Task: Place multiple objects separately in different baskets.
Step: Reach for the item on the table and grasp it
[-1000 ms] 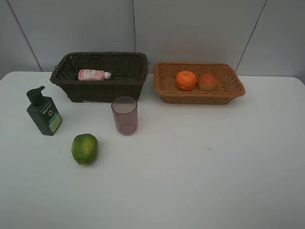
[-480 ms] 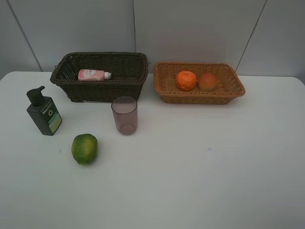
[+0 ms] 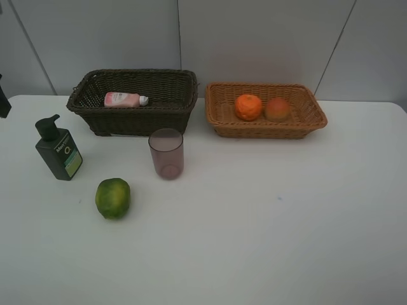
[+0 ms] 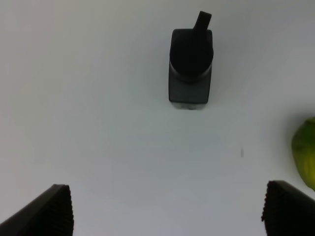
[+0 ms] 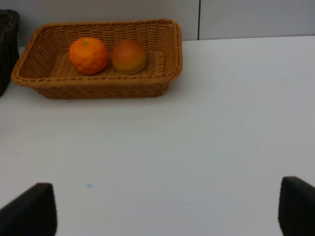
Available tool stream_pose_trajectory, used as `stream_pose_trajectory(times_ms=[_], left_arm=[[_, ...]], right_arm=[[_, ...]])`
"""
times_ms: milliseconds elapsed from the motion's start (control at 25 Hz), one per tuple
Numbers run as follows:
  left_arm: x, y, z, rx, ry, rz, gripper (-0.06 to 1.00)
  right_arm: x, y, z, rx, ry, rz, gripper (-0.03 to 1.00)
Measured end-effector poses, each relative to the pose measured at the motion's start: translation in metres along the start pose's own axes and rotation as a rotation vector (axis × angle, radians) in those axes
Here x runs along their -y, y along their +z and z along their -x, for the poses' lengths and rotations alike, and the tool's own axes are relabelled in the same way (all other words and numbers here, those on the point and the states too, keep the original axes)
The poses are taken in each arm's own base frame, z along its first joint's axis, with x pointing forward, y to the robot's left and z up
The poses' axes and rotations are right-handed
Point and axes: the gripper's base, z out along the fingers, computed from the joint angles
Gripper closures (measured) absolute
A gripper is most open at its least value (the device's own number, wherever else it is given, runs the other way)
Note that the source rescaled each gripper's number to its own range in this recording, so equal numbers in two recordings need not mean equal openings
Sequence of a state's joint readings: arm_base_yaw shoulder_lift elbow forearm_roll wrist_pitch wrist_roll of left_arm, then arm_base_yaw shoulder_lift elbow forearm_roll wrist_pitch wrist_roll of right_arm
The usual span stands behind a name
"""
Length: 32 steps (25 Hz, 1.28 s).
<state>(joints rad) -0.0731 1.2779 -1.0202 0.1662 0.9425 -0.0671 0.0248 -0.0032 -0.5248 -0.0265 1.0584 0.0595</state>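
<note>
Seen from the high camera, a pink tube lies in the dark brown basket, and an orange and a peach sit together in the tan basket. The pump bottle, mauve cup and green citrus stand on the white table. Left wrist view: the left gripper, jaws spread and empty, looks down on the pump bottle. Right wrist view: the right gripper – likewise spread, holding nothing – faces the tan basket.

The white table carries five items. The mauve cup stands upright. Relative to it: dark basket behind, tan basket behind-right, pump bottle left, green citrus front-left.
</note>
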Motion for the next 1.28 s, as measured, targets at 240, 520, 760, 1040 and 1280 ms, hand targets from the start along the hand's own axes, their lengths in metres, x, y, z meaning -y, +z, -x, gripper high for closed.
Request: stream_pose_trajectory(times_ms=[240,520,760,1040,1280], left_arm=[[0.007,0.06,0.03,-0.131,0.02,-0.007,-0.05],[0.016,0.115,0.04,-0.191,0.029,-0.026,-0.05],[0.024,0.147,0.042,-0.182,-0.009,-0.065,-0.05],[0.027,0.164,0.039,-0.204,-0.011,-0.071,-0.05],[0.028,0.171,0.041,-0.183,-0.016,-0.073,-0.05]], right_arm=[[0.0,0.0,0.0,0.0,0.0,0.0,0.01],[0.0,0.0,0.0,0.0,0.0,0.0,0.01],[0.0,0.0,0.0,0.0,0.0,0.0,0.01],[0.0,0.0,0.0,0.0,0.0,0.0,0.01],[0.0,0.0,0.0,0.0,0.0,0.0,0.01]])
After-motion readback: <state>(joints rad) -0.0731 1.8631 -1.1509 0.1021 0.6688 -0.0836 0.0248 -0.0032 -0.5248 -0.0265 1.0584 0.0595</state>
